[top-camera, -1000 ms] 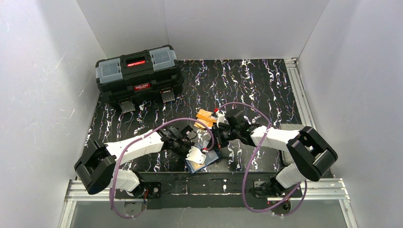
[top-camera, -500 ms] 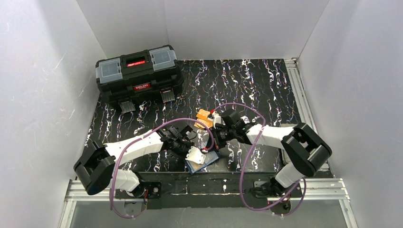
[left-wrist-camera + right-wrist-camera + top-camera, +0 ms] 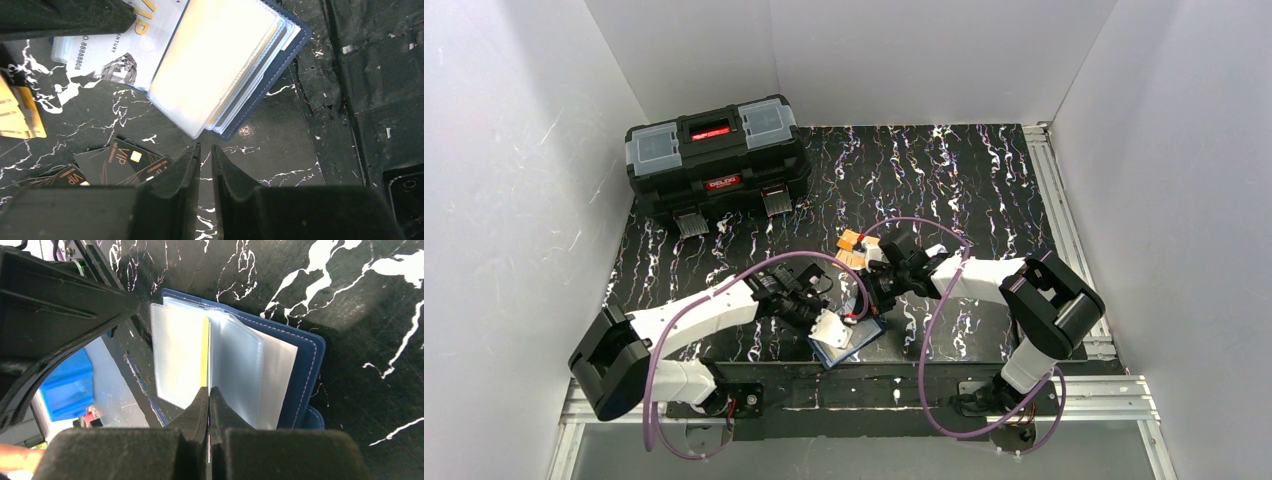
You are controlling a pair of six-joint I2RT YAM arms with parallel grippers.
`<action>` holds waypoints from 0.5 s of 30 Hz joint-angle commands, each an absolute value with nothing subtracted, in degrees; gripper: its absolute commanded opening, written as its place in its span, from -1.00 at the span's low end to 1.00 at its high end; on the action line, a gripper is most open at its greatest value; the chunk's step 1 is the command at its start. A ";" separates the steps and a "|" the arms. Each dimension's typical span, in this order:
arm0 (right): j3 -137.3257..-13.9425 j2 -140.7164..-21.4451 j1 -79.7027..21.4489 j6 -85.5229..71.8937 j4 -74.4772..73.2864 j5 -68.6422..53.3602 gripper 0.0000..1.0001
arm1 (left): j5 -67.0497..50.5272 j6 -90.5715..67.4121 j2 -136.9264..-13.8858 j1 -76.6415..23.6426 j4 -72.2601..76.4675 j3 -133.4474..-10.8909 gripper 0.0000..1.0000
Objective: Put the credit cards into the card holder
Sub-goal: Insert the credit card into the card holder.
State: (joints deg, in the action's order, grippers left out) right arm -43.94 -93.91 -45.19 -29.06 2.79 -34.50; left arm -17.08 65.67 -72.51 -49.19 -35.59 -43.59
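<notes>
The card holder (image 3: 300,360) lies open on the table (image 3: 964,180) close to its near edge, navy cover down and clear pockets fanned up; an orange-yellow card (image 3: 204,350) stands on edge among those pockets, its far end already between two sleeves. The right pincer (image 3: 208,395) is clenched on that card's near end, directly over the holder's middle; so the step in hand looks like sliding this card home. The next move likely calls for a straight push along the sleeve, then letting go without dragging the card back out. The left pincer (image 3: 205,160) hangs just beside the holder's near corner, jaws all but closed with a thin slit and nothing in it; it may need to steady the cover. A whitish-grey card (image 3: 115,55) lies partly under the pockets; more orange cards (image 3: 17,112) and some black cards (image 3: 120,160) lie near.
</notes>
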 commanded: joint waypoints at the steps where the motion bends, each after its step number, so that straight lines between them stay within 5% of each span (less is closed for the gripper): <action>1: -45.93 -91.87 -45.47 -27.49 0.98 -33.51 -0.97 | -20.33 67.82 -68.58 -48.81 -35.42 -43.47 -0.74; 15: -46.87 -92.87 -45.76 -27.03 0.41 -34.85 -0.97 | -28.58 70.19 -72.53 -48.88 -31.40 -42.63 -0.72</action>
